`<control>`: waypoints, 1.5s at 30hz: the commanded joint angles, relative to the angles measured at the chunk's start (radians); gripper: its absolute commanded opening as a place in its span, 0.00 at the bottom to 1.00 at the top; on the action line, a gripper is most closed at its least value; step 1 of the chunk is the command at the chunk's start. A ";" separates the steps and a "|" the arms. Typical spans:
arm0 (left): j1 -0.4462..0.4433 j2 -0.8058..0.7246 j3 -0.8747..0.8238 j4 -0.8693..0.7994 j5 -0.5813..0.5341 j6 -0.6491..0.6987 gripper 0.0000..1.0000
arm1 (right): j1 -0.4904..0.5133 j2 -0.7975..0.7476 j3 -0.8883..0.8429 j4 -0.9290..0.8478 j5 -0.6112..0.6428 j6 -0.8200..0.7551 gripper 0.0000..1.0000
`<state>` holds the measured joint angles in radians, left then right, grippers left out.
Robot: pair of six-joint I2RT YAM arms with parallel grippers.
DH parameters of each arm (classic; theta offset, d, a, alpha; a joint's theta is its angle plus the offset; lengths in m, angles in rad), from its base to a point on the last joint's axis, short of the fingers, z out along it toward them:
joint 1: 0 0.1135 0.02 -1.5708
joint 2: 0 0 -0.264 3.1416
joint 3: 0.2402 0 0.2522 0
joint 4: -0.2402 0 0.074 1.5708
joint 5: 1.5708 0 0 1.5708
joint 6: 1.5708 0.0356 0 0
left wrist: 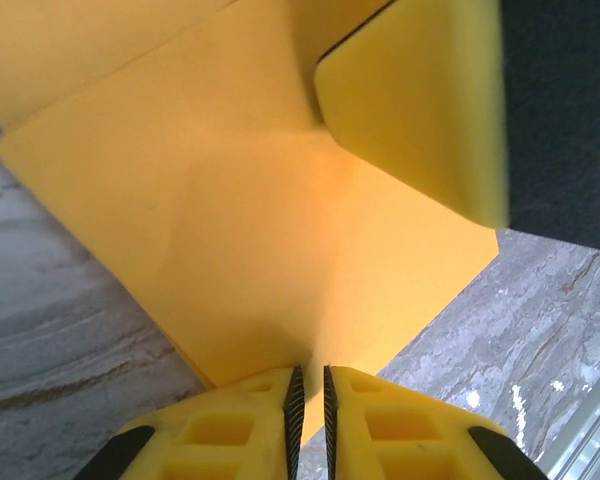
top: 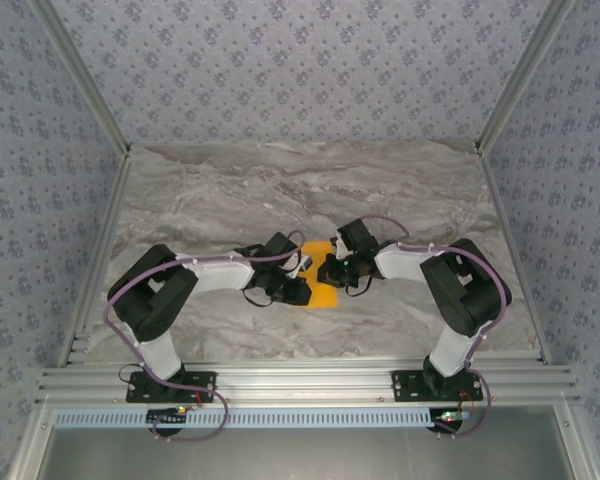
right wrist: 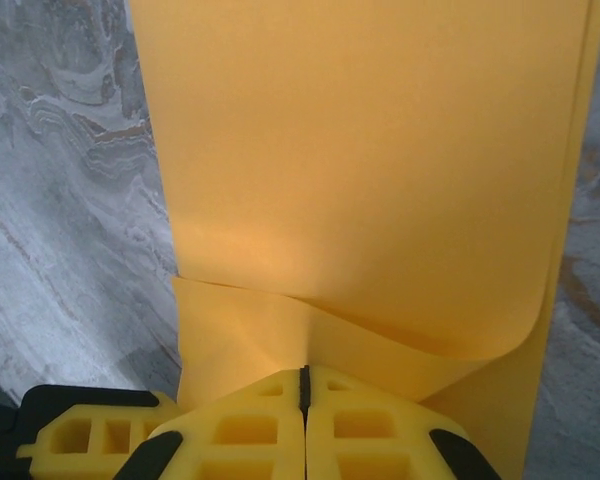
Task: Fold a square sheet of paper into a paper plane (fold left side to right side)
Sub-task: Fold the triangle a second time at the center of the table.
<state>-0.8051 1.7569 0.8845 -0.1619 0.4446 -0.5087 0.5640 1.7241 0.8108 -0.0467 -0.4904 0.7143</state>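
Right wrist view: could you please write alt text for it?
The yellow fingers pinch the near edge of the orange-yellow square sheet of paper, a layer curling over just above them. Grey marbled table shows at both sides.

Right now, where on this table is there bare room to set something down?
The far half of the table, from the arms' elbows to the back wall, is bare. So is the near strip between the left base and the right base. The centre is crowded: the left tool and the right tool both pinch the orange sheet.
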 commanded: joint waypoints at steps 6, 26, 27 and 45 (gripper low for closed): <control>-0.008 0.007 -0.070 0.009 -0.029 -0.014 0.13 | 0.047 -0.083 -0.028 0.054 -0.045 -0.054 0.05; -0.010 0.014 -0.078 -0.013 -0.066 -0.016 0.13 | 0.085 0.014 -0.026 -0.037 0.063 -0.116 0.05; -0.010 0.017 -0.080 -0.013 -0.066 -0.016 0.13 | 0.082 0.014 -0.023 -0.046 0.071 -0.126 0.05; -0.010 0.032 -0.123 0.008 -0.073 -0.018 0.12 | -0.031 0.005 0.025 -0.125 0.105 -0.249 0.07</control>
<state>-0.8059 1.7409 0.8177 -0.0494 0.4385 -0.5251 0.5758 1.7203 0.8192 -0.1005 -0.4694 0.5129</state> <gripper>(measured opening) 0.120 0.067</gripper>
